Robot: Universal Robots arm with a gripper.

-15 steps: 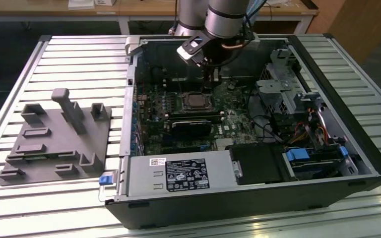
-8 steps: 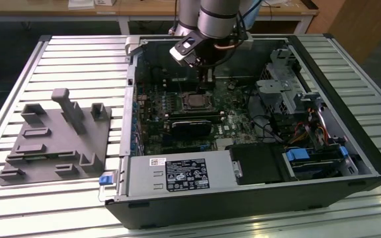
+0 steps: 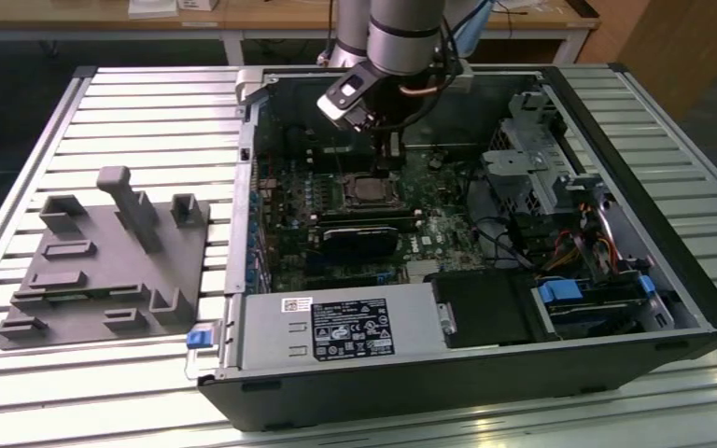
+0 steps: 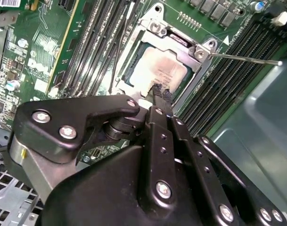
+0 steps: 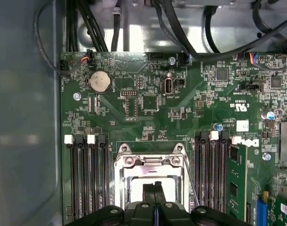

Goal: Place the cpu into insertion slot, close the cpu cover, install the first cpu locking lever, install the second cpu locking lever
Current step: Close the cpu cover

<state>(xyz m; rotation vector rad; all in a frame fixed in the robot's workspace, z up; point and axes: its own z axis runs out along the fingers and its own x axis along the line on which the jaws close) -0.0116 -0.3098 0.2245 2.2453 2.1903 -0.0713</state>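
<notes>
Gripper (image 4: 160,92): fingers pressed together, nothing visible between them. The tips sit at the edge of the cpu (image 4: 157,70); contact cannot be told. The cpu lies flat in the insertion slot (image 3: 365,191) on the green board (image 5: 148,117), with the cpu cover (image 4: 155,28) framing it. A thin locking lever (image 4: 247,59) juts sideways from the cover's corner.

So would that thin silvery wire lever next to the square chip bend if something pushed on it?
Probably springy rather than floppy: the thin silvery wire lever is a long, slim, straight metal rod, and one end meets a corner of the silvery-grey square metal frame. Being so thin and smooth, it likely weighs little and could slip sideways under a push.
</notes>
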